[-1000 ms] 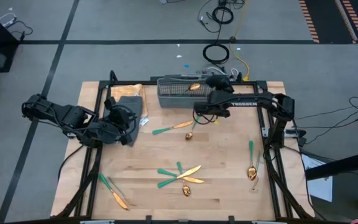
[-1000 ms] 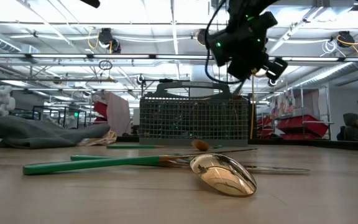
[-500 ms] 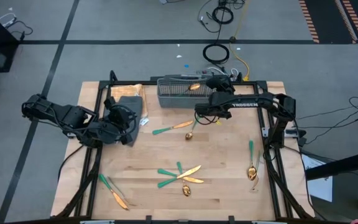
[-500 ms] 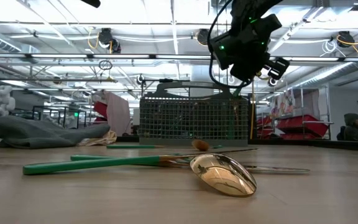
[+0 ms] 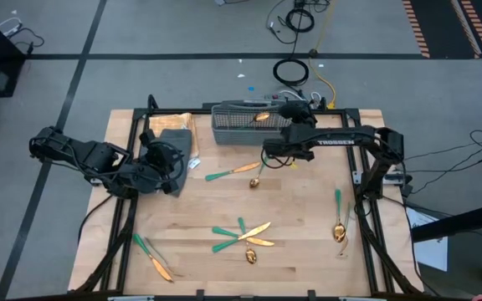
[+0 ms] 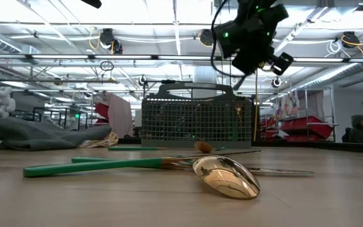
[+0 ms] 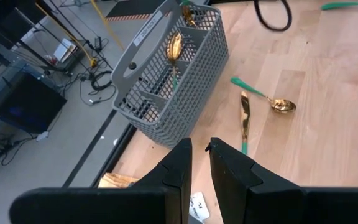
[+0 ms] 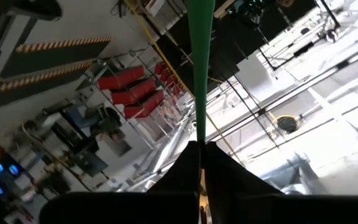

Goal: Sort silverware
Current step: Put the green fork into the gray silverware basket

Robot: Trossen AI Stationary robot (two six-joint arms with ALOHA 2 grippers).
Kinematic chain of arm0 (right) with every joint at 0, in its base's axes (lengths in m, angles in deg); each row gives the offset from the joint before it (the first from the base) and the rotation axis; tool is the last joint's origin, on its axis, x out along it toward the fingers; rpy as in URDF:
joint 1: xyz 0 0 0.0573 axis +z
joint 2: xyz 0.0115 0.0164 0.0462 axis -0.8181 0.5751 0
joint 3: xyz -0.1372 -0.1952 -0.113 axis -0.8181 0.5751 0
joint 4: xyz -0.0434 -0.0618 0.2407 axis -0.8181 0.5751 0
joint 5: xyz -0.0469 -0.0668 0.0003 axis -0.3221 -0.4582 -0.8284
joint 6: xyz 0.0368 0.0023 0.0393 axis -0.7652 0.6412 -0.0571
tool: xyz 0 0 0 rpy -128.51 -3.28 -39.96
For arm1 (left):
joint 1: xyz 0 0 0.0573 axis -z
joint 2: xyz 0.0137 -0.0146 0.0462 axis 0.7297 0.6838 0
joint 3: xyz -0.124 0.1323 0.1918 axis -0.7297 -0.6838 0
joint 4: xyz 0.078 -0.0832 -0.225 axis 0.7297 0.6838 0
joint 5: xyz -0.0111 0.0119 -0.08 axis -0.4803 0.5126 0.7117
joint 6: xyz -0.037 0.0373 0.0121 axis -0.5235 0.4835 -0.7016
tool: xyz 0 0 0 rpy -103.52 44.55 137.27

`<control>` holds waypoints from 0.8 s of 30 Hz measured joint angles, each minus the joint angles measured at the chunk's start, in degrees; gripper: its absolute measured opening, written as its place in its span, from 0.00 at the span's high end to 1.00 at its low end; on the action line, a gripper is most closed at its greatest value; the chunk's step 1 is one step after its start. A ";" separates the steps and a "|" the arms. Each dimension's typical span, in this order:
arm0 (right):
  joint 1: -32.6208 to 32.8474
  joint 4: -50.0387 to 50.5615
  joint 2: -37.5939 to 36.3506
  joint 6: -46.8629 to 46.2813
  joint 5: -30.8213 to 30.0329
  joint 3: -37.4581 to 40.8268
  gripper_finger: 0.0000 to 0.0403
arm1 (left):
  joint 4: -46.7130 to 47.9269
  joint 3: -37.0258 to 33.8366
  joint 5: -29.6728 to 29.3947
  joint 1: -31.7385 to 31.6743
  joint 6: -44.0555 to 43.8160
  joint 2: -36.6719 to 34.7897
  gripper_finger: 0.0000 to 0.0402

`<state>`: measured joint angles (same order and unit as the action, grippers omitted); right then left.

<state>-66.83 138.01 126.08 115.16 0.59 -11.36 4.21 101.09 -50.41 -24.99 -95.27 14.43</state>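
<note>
The silverware is slim gold-headed, green-handled pieces. Loose ones lie near the table's middle, near its front, at front left and at right; a spoon lies closest in the low view. The grey mesh basket stands at the far edge with a spoon upright in it. My right gripper hangs high in front of the basket, shut on a green-handled piece. My left gripper waits at the left over the grey cloth, its fingers a narrow gap apart and holding nothing. My right gripper pinches the utensil between its two fingers. The green handle sticks straight out past the fingertips, along the fingers, against the ceiling. The piece is lifted clear of the table. Its head is hidden behind the fingers.
The grey folded cloth and a paper scrap lie at the far left. Black frame rails run along the table's sides. Cables lie on the floor beyond the far edge. Bare wood shows between the groups of silverware.
My right gripper has risen a little in front of the basket, carrying the utensil with it, and its arm has drawn slightly toward the table's right. The loose silverware and the left arm have stayed where they were.
</note>
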 joint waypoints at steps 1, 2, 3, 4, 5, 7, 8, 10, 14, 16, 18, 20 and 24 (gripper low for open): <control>0.25 -0.09 -0.94 -0.32 -0.08 -0.58 1.00 | 0.00 0.00 -0.09 0.00 0.00 0.00 0.84; 0.51 -0.07 -1.90 -0.43 -0.06 -0.93 1.00 | 0.00 0.00 -0.15 0.00 -0.02 0.00 0.84; 0.78 -0.08 -2.78 -0.42 0.24 -1.23 1.00 | 0.00 -0.02 -0.23 0.00 -0.02 0.00 0.84; 1.05 -0.19 -3.72 -0.35 1.19 -1.51 1.00 | 0.00 0.00 -0.41 0.00 0.00 0.00 0.84; 1.31 -0.25 -4.66 -0.04 2.96 -1.53 1.00 | 0.00 -0.02 -0.58 0.00 0.02 0.00 0.84; 1.71 -0.31 -6.09 0.19 6.89 -1.51 1.00 | 0.00 -0.01 -0.84 0.00 0.02 0.00 0.84; 1.93 -0.38 -6.52 0.19 8.63 -1.50 1.00 | 0.00 0.00 -0.87 0.00 0.02 0.00 0.84; 2.55 -0.92 -6.68 0.93 10.08 -1.35 1.00 | -0.02 -0.01 -0.87 0.00 0.02 0.00 0.84; 4.24 -3.97 -5.14 5.13 10.61 -0.64 1.00 | 0.00 -0.01 -0.88 0.00 -0.02 0.00 0.84; 4.69 -5.23 -3.72 7.49 10.66 -0.32 1.00 | 0.00 0.00 -0.87 0.00 -0.04 0.00 0.84; 4.49 -5.90 -2.06 8.98 10.04 -0.28 1.00 | 0.00 0.00 -0.87 0.00 -0.07 0.00 0.84; 4.01 -5.90 -0.53 9.92 9.91 -0.28 1.00 | 0.00 0.00 -0.85 0.00 -0.07 0.00 0.84; 3.57 -5.97 2.15 12.06 8.28 -0.28 1.00 | 0.02 -0.01 -0.85 0.00 -0.09 0.00 0.84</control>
<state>-63.27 132.04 128.23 127.22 8.88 -11.64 4.24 101.08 -51.26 -24.99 -95.36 14.43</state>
